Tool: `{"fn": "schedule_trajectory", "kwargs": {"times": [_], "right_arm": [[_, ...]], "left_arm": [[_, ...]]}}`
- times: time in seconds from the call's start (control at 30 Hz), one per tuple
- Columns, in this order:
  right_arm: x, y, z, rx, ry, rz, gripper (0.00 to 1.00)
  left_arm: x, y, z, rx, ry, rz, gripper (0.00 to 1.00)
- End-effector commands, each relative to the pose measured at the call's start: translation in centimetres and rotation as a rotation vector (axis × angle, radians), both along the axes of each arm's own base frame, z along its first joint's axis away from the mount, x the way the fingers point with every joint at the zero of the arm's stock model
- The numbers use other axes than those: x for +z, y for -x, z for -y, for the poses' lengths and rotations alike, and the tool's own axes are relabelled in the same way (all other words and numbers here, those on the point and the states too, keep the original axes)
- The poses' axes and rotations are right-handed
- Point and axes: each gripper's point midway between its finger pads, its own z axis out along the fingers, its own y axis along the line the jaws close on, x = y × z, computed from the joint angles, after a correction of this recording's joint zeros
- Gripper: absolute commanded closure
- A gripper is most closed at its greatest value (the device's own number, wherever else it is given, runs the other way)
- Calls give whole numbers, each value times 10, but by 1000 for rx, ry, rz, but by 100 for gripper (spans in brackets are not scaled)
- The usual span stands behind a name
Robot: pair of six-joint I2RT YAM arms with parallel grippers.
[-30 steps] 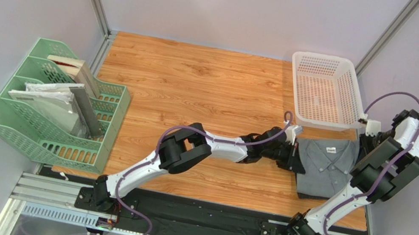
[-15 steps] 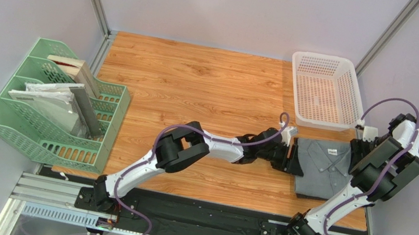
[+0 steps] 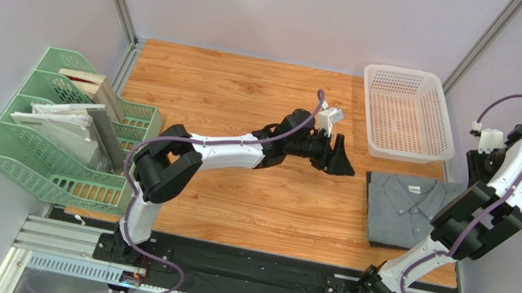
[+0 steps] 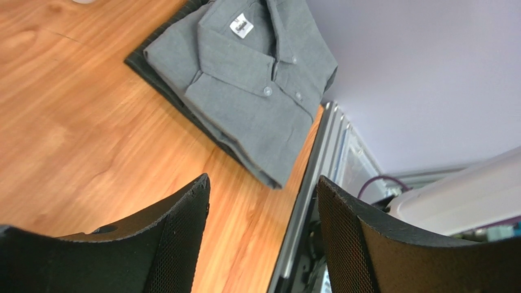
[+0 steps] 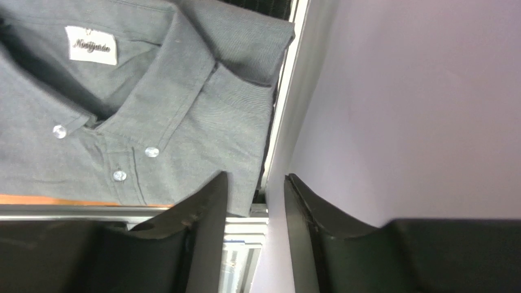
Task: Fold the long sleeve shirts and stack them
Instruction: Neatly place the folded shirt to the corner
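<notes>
Charcoal shirt [image 5: 260, 6] mostly hidden under grey shirt [image 5: 183, 110], just edge vis

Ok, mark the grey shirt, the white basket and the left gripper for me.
grey shirt [image 3: 402, 212]: top external view, on its buttoned front.
white basket [image 3: 405, 71]: top external view, on its far rim.
left gripper [image 4: 263, 182]: left wrist view, midway between its open fingertips.

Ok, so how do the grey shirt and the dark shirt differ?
The grey shirt lies on top; the dark shirt lies under it. The grey one is plain mid-grey, the dark one near black with fine pinstripes. The grey one shows collar, label and buttons; of the dark one only edges peek out. Both lie in one stack near the table's right edge.
</notes>
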Motion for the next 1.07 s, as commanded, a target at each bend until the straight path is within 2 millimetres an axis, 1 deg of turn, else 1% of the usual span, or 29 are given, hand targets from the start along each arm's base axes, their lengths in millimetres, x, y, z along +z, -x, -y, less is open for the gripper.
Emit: {"fn": "schedule_trajectory", "kwargs": {"times": [0.0,0.03,0.07,0.1,0.13,0.17,0.2,0.23,0.27,0.3,0.33,0.37,0.4,0.43,0.47,0.5,0.53,0.57,0.6,0.63,0.67,0.7,0.73,0.77,0.8,0.87,0.9,0.97,1.03], "right_arm": [[-6,25,-49,0,-167,-99,68],[-4,25,-61,2,-216,-91,67],[0,21,-72,4,-268,-63,65],[11,12,-92,16,-352,15,63],[15,8,-108,37,-396,34,58],[20,4,-122,42,-430,59,54],[30,-6,-150,94,-487,105,52],[33,-10,-166,119,-520,123,46],[37,-15,-182,119,-554,135,44],[46,-22,-212,182,-595,159,42],[46,-31,-225,203,-603,183,38],[47,-34,-239,222,-620,190,34],[50,-38,-268,249,-657,184,29],[49,-46,-280,277,-655,223,14],[49,-50,-293,297,-661,237,12],[48,-50,-318,316,-678,223,7],[51,-63,-327,349,-663,286,0],[42,-61,-338,356,-671,276,0],[35,-61,-350,374,-662,277,0],[36,-72,-366,402,-656,329,0],[23,-66,-373,405,-654,312,0],[16,-65,-383,427,-633,314,0],[15,-73,-387,429,-621,349,0],[6,-72,-389,428,-597,343,0],[-2,-69,-394,437,-590,327,0],[-7,-72,-397,428,-581,337,0],[-8,-72,-399,430,-583,336,0],[-7,-73,-401,419,-584,337,0],[-4,-72,-403,423,-580,348,0]], "left_arm": [[19,-4,-32,-73,-45,90,29],[28,-9,-42,-73,-52,97,28],[31,-12,-52,-99,-74,122,24],[28,-26,-76,-77,-137,84,21],[36,-32,-92,-80,-163,128,18],[37,-50,-118,-50,-188,120,1],[39,-49,-140,-53,-241,89,1],[38,-54,-158,-74,-277,129,1],[38,-63,-190,-50,-332,78,1],[40,-67,-207,-50,-357,73,1],[41,-72,-223,-66,-380,101,1],[44,-79,-252,-34,-401,59,1],[47,-81,-267,-15,-419,67,1],[44,-86,-283,-18,-470,121,1],[43,-86,-307,6,-517,90,1],[41,-87,-319,14,-545,81,1],[38,-87,-331,11,-578,80,1],[31,-86,-350,32,-598,28,1],[32,-85,-359,62,-600,26,1],[27,-86,-369,95,-615,18,1],[11,-85,-381,117,-641,1,1],[11,-81,-388,138,-661,23,1],[5,-80,-395,159,-699,29,1],[-6,-75,-397,164,-708,17,1],[-3,-71,-399,178,-708,35,1],[-10,-65,-400,199,-708,21,1],[-5,-63,-400,212,-701,32,1],[-7,-61,-402,228,-709,39,1],[-3,-62,-407,252,-728,63,1]]}}
